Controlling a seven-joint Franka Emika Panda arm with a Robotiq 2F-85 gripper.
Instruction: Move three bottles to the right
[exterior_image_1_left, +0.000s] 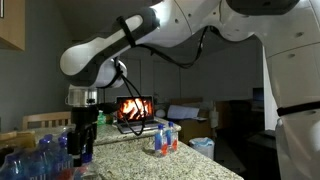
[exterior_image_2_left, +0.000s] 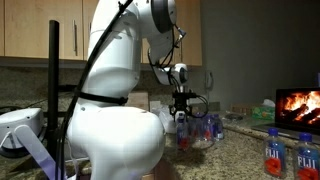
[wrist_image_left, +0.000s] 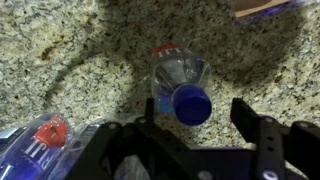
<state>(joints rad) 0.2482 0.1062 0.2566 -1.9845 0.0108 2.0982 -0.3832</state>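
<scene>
On the granite worktop (wrist_image_left: 85, 50), one bottle (wrist_image_left: 178, 72) stood upright between the gripper's (wrist_image_left: 197, 112) wide-apart jaws. An off-centre squeeze could have tipped it toward its red-labelled neighbour (wrist_image_left: 48, 135).

A speckled granite tabletop (wrist_image_left: 60, 50) lies under the pincer (exterior_image_1_left: 83, 150); beyond it a screen (exterior_image_1_left: 134, 108) shows flames, with wooden cabinets (exterior_image_2_left: 35, 35) higher up in dim light.
</scene>
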